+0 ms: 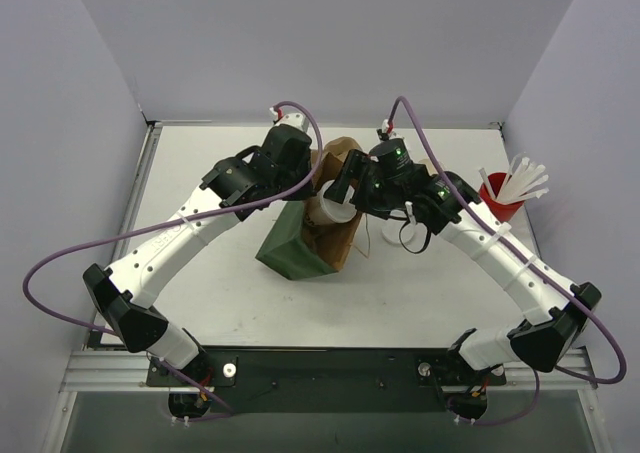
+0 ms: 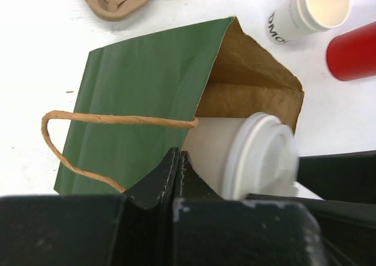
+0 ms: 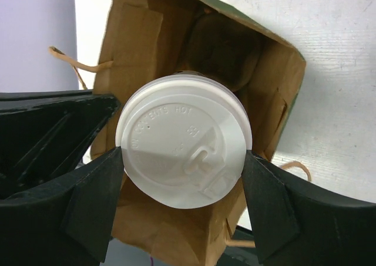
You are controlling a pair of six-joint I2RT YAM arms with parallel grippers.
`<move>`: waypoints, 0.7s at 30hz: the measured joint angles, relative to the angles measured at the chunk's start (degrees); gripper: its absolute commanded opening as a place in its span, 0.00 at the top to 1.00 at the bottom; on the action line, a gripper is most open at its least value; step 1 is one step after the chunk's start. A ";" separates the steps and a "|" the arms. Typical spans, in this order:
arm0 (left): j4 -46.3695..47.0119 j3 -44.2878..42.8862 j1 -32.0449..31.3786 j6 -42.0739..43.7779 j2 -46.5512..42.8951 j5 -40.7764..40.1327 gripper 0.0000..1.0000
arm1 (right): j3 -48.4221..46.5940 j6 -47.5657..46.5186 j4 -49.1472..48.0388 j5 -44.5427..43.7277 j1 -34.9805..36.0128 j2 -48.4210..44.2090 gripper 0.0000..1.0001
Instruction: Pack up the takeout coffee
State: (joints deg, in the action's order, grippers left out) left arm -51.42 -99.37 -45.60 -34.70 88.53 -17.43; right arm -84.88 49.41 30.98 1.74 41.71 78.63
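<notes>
While clamped at its lid between the fingers of the right gripper [image 3: 183, 160], the small white lidded paper cup [image 2: 211, 148] is held in the mouth of the green, brown-lined paper bag [image 2: 141, 84]; the left gripper [image 2: 179, 166] is pinched together on the bag's rim.

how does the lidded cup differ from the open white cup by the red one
The lidded cup wears a white lid; the open cup has none, showing an off-white inside. The lidded cup is held by the right gripper at the bag mouth; the open cup sits unheld. Both are white.
</notes>
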 measured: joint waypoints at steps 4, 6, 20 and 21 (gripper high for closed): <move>1.99 0.02 -0.28 -3.89 0.00 1.18 1.00 | -0.22 -0.39 1.31 -0.13 0.00 1.66 0.38; 2.93 0.02 -0.83 -5.77 0.00 1.20 1.00 | -0.74 -0.85 2.40 -0.31 0.00 2.38 0.38; 13.09 9.70 -3.96 -22.45 -3.19 -1.88 1.00 | -10.32 -6.69 14.47 -4.07 -0.11 6.75 0.38; 13.66 10.62 -4.15 -23.96 -3.65 -2.23 1.00 | -10.51 -7.06 14.97 -4.07 -0.20 7.13 0.38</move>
State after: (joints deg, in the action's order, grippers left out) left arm -37.76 -88.75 -49.76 -58.65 84.88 -19.66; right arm -95.39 42.35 45.95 -2.33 41.52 85.76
